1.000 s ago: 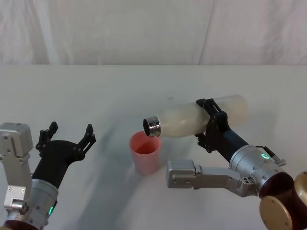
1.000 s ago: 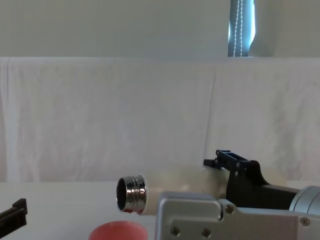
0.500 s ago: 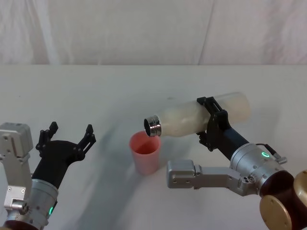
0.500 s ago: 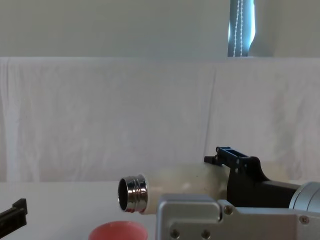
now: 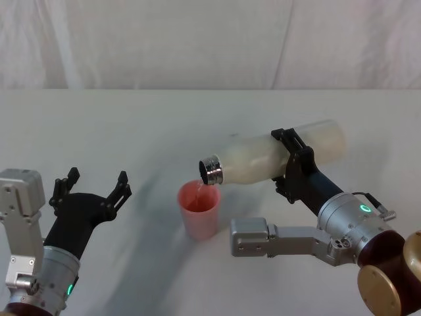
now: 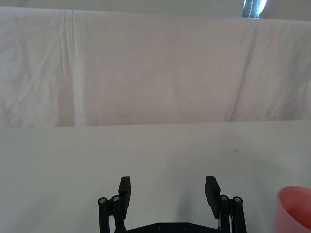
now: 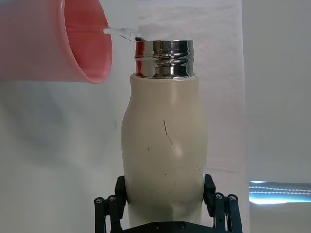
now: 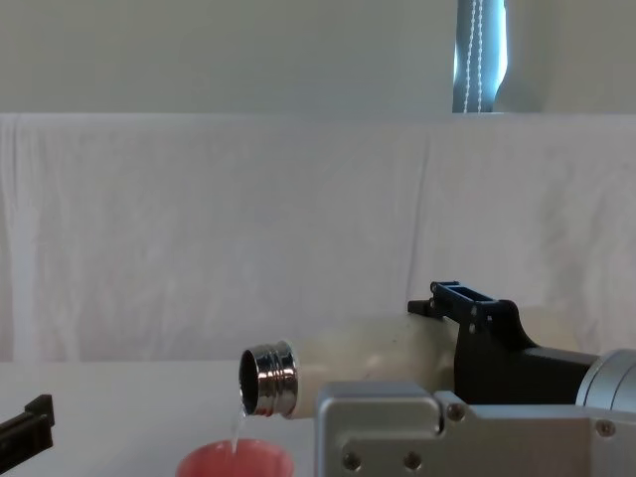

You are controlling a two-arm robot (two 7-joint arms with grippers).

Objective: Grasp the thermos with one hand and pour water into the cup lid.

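My right gripper (image 5: 293, 164) is shut on the cream-white thermos (image 5: 263, 160), which lies tipped almost flat with its steel neck (image 5: 211, 172) over the pink cup lid (image 5: 199, 209). A thin stream of water runs from the neck (image 8: 266, 379) into the cup lid (image 8: 236, 461). The right wrist view shows the thermos (image 7: 164, 150) between the black fingers (image 7: 109, 208) and water leaving its mouth toward the cup lid (image 7: 73, 43). My left gripper (image 5: 92, 187) is held open above the table left of the cup lid, holding nothing. It stands open in its own view (image 6: 168, 190), with the cup lid (image 6: 295, 213) off to the side.
The table is white and bare-topped, and a white curtain (image 5: 210, 39) hangs behind it. Bare table surface lies between the left gripper and the cup lid and across the back.
The thermos has tilted a little further, its neck dipping toward the cup lid, and water now flows out. The left arm has not moved.
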